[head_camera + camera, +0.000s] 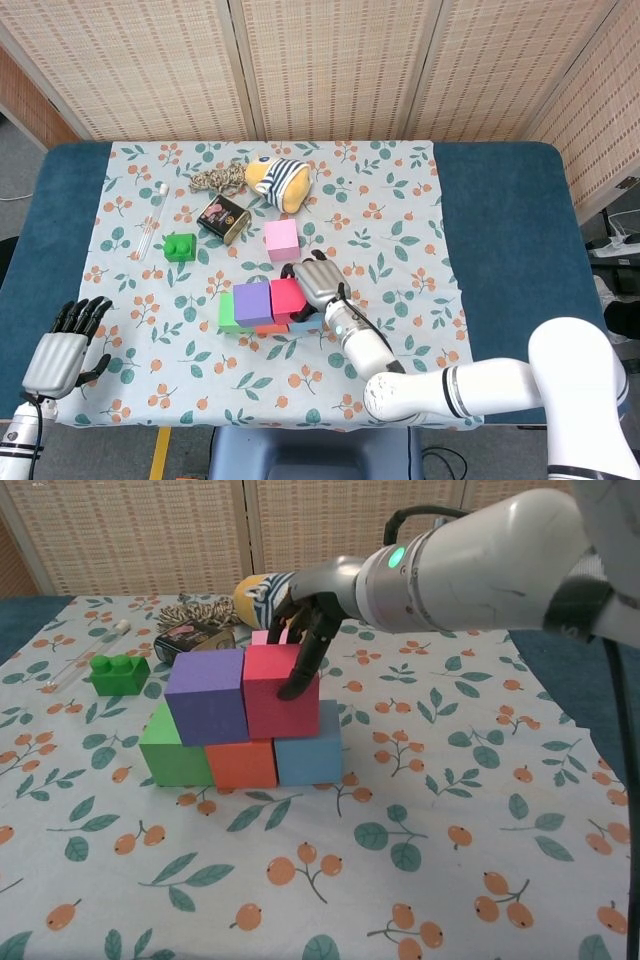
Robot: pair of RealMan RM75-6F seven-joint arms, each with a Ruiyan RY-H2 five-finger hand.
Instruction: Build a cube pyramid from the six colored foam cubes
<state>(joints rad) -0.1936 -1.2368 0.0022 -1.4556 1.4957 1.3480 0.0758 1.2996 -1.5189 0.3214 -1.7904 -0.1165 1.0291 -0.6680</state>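
Gripping the magenta foam cube (279, 693) from above and behind, the right hand (305, 605) has its dark thumb (298, 670) running down the cube's front face, while its fingers are behind the block. That cube sits on the second tier, straddling the orange cube (242, 763) and the light blue cube (308, 756) below the hand, and touching the purple cube (207, 695) just to the hand's left. Farther left at the bottom is the green cube (170, 753), partly covered by the purple one. All are matte, sharp-edged foam blocks. Behind the hand, the pink cube (281, 239) stands alone on the cloth; in the chest view only a sliver shows. Beyond it lie a striped yellow plush toy (278, 181), a coil of rope (217, 180), a dark tin (223, 219), a green toy brick (180, 246) and a clear tube (153, 220), on the floral tablecloth (450, 860). Far off at the near left corner, the left hand (64, 350) holds nothing, fingers extended side by side.
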